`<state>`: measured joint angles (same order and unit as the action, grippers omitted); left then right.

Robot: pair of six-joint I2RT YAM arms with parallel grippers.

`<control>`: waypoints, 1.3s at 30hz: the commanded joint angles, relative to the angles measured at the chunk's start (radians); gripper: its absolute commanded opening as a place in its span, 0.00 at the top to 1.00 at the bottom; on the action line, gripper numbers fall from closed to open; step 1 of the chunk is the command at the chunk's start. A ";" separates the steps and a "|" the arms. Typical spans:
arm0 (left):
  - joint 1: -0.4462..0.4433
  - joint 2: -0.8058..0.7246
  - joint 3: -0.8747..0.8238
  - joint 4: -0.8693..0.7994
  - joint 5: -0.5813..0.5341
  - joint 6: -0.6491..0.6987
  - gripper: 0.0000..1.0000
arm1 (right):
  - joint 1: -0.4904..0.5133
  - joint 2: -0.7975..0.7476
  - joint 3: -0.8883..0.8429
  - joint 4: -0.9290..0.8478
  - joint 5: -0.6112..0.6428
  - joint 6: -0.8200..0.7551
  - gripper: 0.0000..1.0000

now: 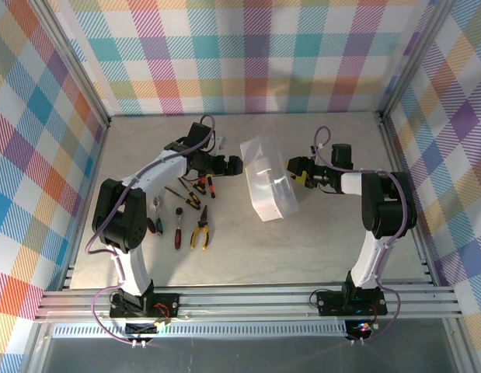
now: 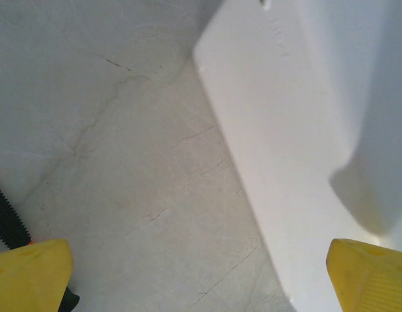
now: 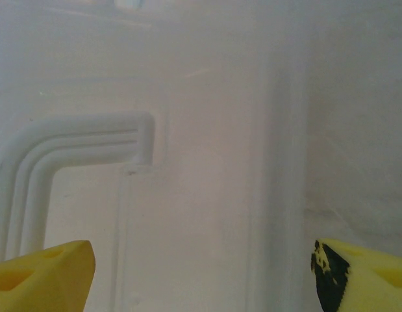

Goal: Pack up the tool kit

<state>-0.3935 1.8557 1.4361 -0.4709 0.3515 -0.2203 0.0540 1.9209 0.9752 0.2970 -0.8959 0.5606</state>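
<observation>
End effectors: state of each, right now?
Left end effector: open, holding nothing.
Right end effector: open, close to the case; contact cannot be told.

Bare bench (image 1: 302,249) along near and far edges; translucent case (image 1: 267,190) mid-bench, loose tools (image 1: 199,235) just left of it.
</observation>
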 commanded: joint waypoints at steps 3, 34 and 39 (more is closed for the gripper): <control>0.010 -0.020 0.008 -0.009 0.018 -0.008 0.00 | -0.005 0.009 -0.003 -0.052 0.003 -0.047 0.13; -0.028 -0.093 0.168 -0.024 0.274 -0.228 0.00 | 0.063 -0.294 0.182 -0.704 0.190 -0.501 0.00; -0.064 -0.084 0.165 -0.016 0.280 -0.261 0.00 | 0.082 -0.282 0.171 -0.665 0.176 -0.487 0.05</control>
<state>-0.4377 1.7920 1.5814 -0.5030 0.5892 -0.4328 0.1368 1.6409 1.1557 -0.3679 -0.7139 0.1059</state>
